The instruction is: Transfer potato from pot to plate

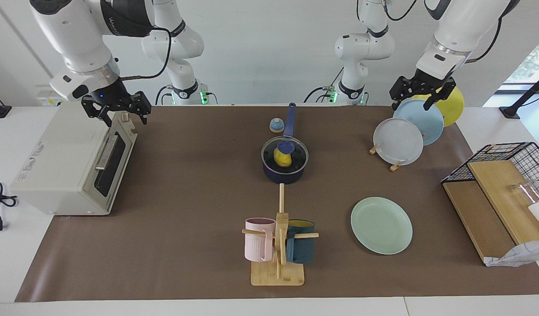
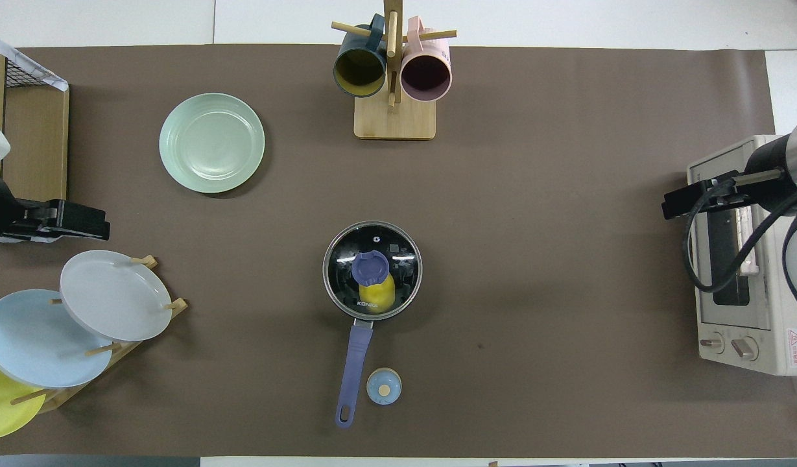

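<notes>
The glass lid [image 2: 372, 270] on the pot [image 1: 283, 175] carries the word "KONKA" in white near its rim, just above the handle [image 2: 354, 370]; the toaster oven [image 2: 742, 305] at the right arm's end of the counter [image 1: 186, 175] bears a small red-and-white warning label by its knobs, its text too small to read. The pot sits mid-counter with its lid on, and its long handle points straight toward the robots. The potato [image 2: 376, 295] lies inside under the lid, at the handle side of the pot, its long axis running roughly along the handle line, partly covered by the lid's blue knob [image 2: 370, 267]. A small blue bell [image 2: 384, 386] stands just beside the handle. The plate [image 1: 381, 225] lies flat and bare, farther from the robots than the pot and toward the left arm's end. A mug rack [image 1: 278, 245] with a pink and a dark blue mug stands farther from the robots than the pot. The left end effector [image 1: 420, 96] hangs spread and holding nothing over the plate rack [image 1: 394, 164]; the right end effector [image 1: 116, 109] hangs spread and holding nothing over the toaster oven.
</notes>
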You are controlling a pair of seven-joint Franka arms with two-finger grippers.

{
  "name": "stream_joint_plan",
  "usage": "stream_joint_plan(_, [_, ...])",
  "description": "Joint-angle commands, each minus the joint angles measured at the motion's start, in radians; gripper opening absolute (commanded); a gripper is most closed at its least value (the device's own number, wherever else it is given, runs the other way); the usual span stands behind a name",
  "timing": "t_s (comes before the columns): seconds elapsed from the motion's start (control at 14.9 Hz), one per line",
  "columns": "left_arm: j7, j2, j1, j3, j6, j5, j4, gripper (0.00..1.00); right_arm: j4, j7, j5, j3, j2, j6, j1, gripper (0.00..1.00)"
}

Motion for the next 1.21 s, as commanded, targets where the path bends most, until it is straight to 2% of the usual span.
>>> stream_joint_plan(0.0, [0.007, -0.015, 0.007, -0.002, 0.009, 0.001, -0.019, 1.00, 0.000, 0.064, 0.035, 0.029, 0.029, 0.023, -0.001, 1.00])
stream_joint_plan(0.27, [0.007, -0.015, 0.007, -0.002, 0.009, 0.001, -0.019, 1.00, 0.063, 0.221, 0.031, 0.173, 0.106, 0.033, -0.001, 1.00])
stream_joint_plan(0.4, [0.007, -0.015, 0.007, -0.002, 0.010, 0.001, -0.019, 1.00, 0.064, 0.339, 0.014, 0.234, 0.132, 0.078, 0.063, 1.00])
stream_joint_plan(0.54, [0.009, -0.015, 0.007, -0.002, 0.010, 0.001, -0.019, 1.00, 0.096, 0.490, -0.032, 0.238, 0.178, 0.102, 0.181, 1.00])
stream_joint_plan(0.74, [0.009, -0.015, 0.007, -0.002, 0.010, 0.003, -0.019, 1.00, 0.136, 0.691, -0.057, 0.241, 0.262, 0.160, 0.301, 1.00])
stream_joint_plan(0.88, [0.007, -0.015, 0.007, -0.002, 0.013, 0.003, -0.019, 1.00, 0.107, 0.800, -0.061, 0.241, 0.273, 0.271, 0.352, 1.00])
stream_joint_plan(0.94, [0.009, -0.015, 0.007, -0.002, 0.013, 0.003, -0.019, 1.00, 0.095, 0.822, -0.061, 0.242, 0.273, 0.286, 0.353, 1.00])
stream_joint_plan(1.14, [0.006, -0.015, 0.007, -0.002, 0.015, 0.001, -0.019, 1.00, 0.081, 0.884, -0.092, 0.239, 0.293, 0.300, 0.458, 1.00])
